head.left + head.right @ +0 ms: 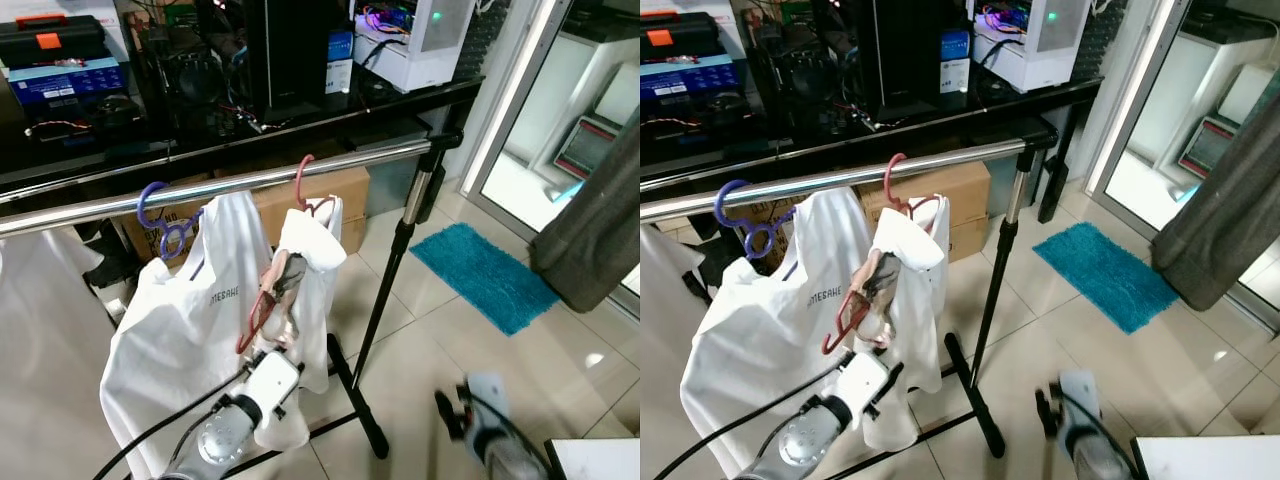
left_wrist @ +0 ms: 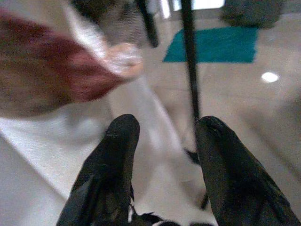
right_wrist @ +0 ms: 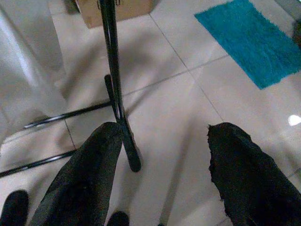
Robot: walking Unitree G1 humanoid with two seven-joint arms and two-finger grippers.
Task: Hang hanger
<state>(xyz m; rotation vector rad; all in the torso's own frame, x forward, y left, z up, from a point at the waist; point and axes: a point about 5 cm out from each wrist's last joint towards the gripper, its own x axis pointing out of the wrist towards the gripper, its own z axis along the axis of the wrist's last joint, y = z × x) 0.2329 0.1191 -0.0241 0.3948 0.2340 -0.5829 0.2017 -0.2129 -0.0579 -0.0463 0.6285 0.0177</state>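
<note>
Chrome rail (image 1: 250,182) of a clothes rack runs across the scene, carried at its near end by a black upright post (image 1: 385,290) standing on a pale tiled floor (image 1: 560,370). Two hangers hook over the rail: a purple hanger (image 1: 160,222) bearing a white printed shirt (image 1: 175,330), and beside it a red hanger (image 1: 302,190) whose hook sits over the rail while its red frame shows lower down among a bunched white garment (image 1: 312,250). The left gripper (image 1: 292,366) reaches up from below into that bunched garment, right at the red frame; in the left wrist view its two black fingers (image 2: 115,160) stand apart with nothing between them, so the jaws are spread, with blurred red and white cloth just ahead of them. The right gripper (image 1: 452,410) hangs low near the floor, blurred, well apart from the rack; its wrist view shows its fingers (image 3: 89,174) wide apart over the tiles, near the black foot of the rack (image 3: 123,136). A teal rug (image 1: 480,275) lies on the floor beyond the post. Behind the rail stands a dark desk (image 1: 300,120) loaded with a black computer case, a white one and boxes, with a cardboard box (image 1: 320,200) beneath it.
</note>
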